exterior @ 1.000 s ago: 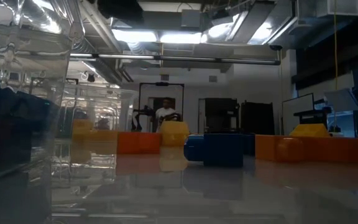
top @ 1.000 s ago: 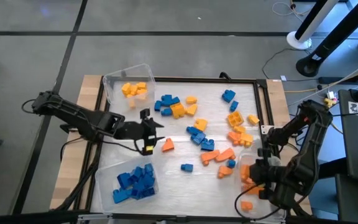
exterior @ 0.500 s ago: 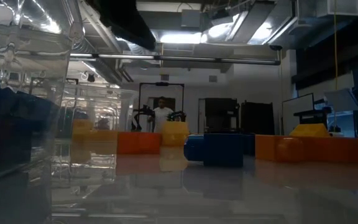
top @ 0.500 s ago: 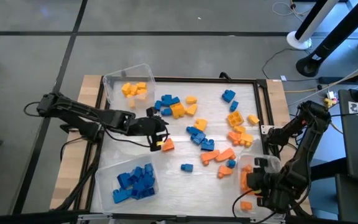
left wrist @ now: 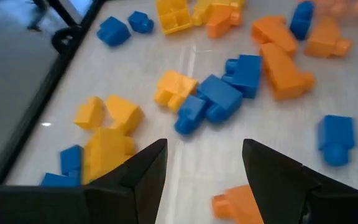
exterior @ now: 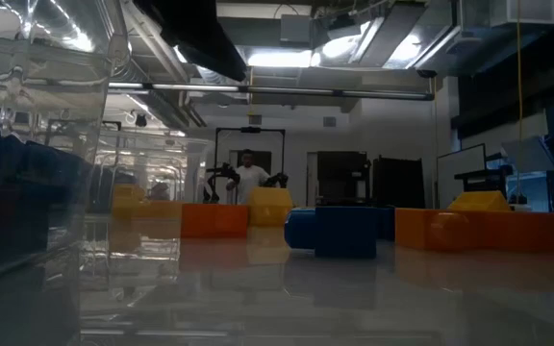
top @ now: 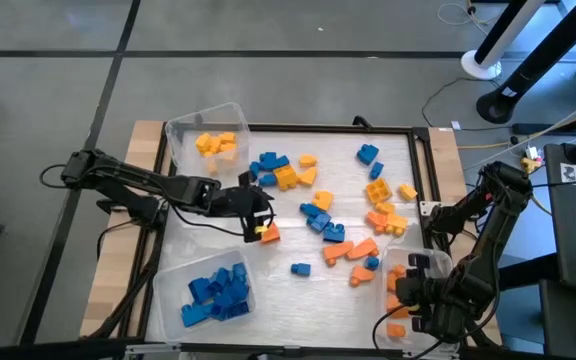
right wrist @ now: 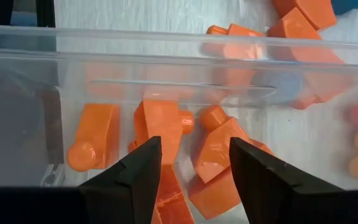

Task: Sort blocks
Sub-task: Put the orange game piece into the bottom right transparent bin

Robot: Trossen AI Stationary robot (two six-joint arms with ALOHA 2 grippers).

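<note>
We note loose blocks (top: 320,212) scattered mid-table (top: 298,290). One bin (top: 206,135) stands at the far left corner, a second (top: 211,290) at the near left, a third (top: 400,290) at the near right, each holding blocks. A person (exterior: 247,174), probably far behind, stands beyond the table.

Overhead view straight down on table (top: 298,285), low view level across it, wrist views close, all sharing blocks (top: 323,220).
</note>
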